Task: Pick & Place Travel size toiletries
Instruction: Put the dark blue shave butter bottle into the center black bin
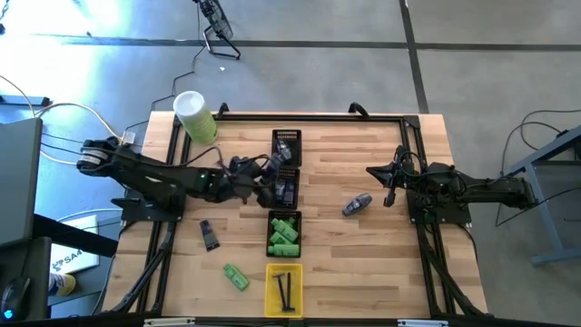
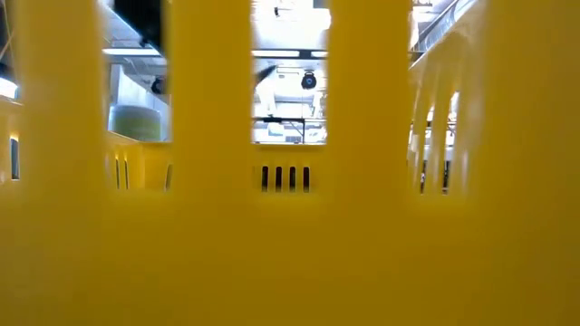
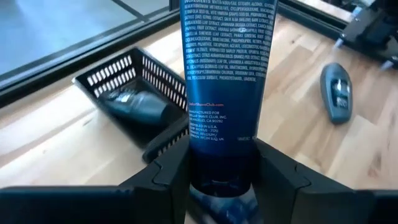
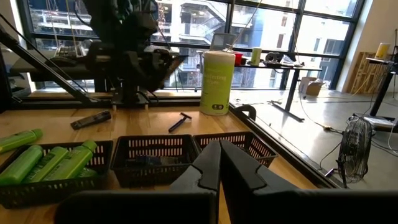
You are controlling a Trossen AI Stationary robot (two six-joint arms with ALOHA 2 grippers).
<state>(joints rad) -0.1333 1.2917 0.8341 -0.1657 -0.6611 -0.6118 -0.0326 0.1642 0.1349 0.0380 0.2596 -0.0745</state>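
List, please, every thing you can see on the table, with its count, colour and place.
Table: one, pale wood.
Black trays: three, in a centre column.
Yellow tray: one, at the column's near end, holding thin dark sticks.
Green bottles: at least three in one black tray; one loose.
Oval piece: one, grey-blue, right of the trays.
Razor: one, dark, loose.
Cylinder: one, pale green, far left corner.
Blue tube: one, held.
Left gripper: shut on the tube.
Right gripper: shut, empty.

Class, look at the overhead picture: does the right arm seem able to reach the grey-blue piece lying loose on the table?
Probably yes. The grey-blue piece lies on bare wood just ahead of the right hand, nothing between them; that hand is shut and empty.
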